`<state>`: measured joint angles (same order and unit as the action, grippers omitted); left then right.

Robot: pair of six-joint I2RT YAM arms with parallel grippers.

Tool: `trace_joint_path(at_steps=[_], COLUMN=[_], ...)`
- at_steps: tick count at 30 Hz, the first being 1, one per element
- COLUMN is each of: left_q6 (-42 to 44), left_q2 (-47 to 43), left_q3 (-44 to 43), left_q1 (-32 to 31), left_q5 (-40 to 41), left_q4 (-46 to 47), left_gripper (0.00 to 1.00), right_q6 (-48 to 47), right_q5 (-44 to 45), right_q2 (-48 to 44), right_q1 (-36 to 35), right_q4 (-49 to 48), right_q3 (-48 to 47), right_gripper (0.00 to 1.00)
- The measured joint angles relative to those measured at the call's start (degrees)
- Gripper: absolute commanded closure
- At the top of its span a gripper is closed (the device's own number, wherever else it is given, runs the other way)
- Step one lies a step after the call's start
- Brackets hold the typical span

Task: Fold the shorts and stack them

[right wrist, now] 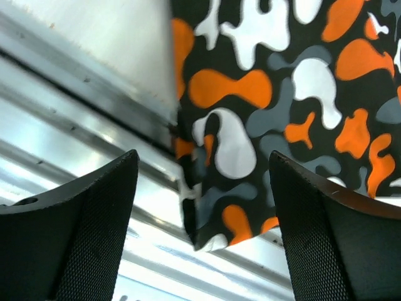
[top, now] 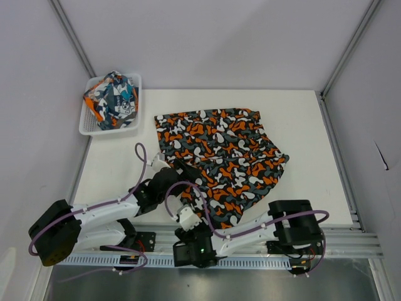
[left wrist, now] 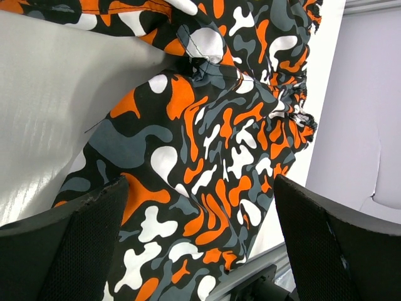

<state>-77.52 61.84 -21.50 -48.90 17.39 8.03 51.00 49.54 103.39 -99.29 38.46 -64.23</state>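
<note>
white table (top: 301, 125) takes up most of the top view, with the orange-black-grey-white camo shorts (top: 219, 157) spread out flat-ish in the middle of it. waistband is at the right side, legs run to the left and toward the near edge, and the near right corner of the cloth reaches the table's front edge. in the right wrist view that corner actually laps over the edge onto the aluminium rail (right wrist: 75, 125).

both arms are bent in toward the near-left part of the camo shorts. the left arm comes in from the left, the right arm doubles back from its base on the right.

white mesh basket (top: 88, 128) sits in the far left corner of the table, well apart from the camo pair. the other shorts (top: 113, 100), the teal, orange, white and dark grey graphic ones, are bunched up inside it.

left gripper (left wrist: 200, 238) is spread wide, and its two black fingers (left wrist: 81, 232) frame a rumpled stretch of camo fabric by the leg seam. nothing is pinched.

right gripper (right wrist: 203, 219) is spread wide too, over the hem corner at the table edge, fingers (right wrist: 338, 232) on either side of it. can't tell if the tips of either gripper touch the cloth.
</note>
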Motion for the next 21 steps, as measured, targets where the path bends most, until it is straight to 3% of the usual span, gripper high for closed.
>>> trace_joint_path(at_steps=[8,21], left_q6=[0.0,1.2], left_q2=[-2.1,-5.3], left_q3=[-0.1,-0.9], left_q1=[0.0,0.1], left_q5=[0.5,0.9], left_q4=[-2.3,-5.8], left_gripper=[0.01,0.01], right_q6=[7.0,11.5], right_q5=[4.3,5.9], right_q2=[9.8,7.1], right_q1=[-3.3,-3.5], right_q4=[13.3,20.8], right_q3=[-8.0,-6.1], right_gripper=[0.26,0.34])
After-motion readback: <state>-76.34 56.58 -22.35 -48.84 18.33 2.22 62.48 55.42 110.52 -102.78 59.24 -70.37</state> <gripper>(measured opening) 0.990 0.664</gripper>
